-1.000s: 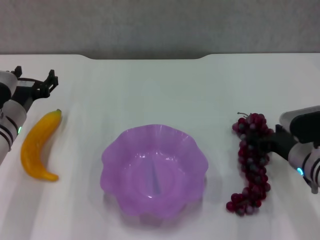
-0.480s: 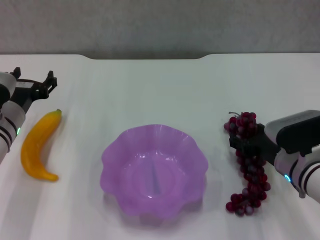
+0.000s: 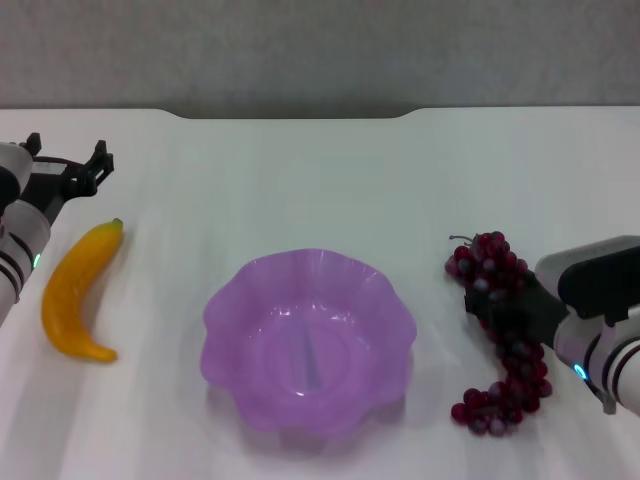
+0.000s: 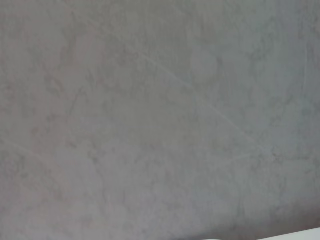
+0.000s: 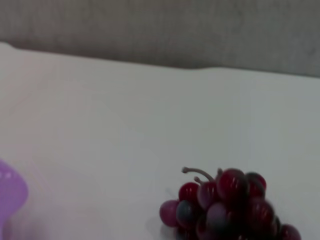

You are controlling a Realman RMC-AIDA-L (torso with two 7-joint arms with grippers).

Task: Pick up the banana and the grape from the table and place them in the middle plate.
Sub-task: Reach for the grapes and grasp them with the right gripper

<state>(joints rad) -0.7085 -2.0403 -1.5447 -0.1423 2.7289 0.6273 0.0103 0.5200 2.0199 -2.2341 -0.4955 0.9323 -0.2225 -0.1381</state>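
Observation:
The yellow banana (image 3: 78,292) lies on the white table (image 3: 300,190) at the left. Just beyond it my left gripper (image 3: 67,160) hangs open, apart from the fruit. The purple scalloped middle plate (image 3: 240,300) sits in the centre and holds nothing. To its right lies the grape (image 3: 497,335), a long dark red bunch. My right gripper (image 3: 505,305) is open across the bunch's upper half. The bunch's top is pulled toward the plate while its lower end rests on the table. The right wrist view shows the grape (image 5: 225,207) with its stem and a sliver of the plate (image 5: 10,192).
A grey wall (image 3: 320,50) runs behind the table's far edge. The left wrist view shows only that grey wall (image 4: 160,120). White tabletop stretches between the plate and each fruit.
My right gripper has come in over the grape and shifted the top of the bunch left toward the plate and slightly nearer. The left arm and banana have not moved.

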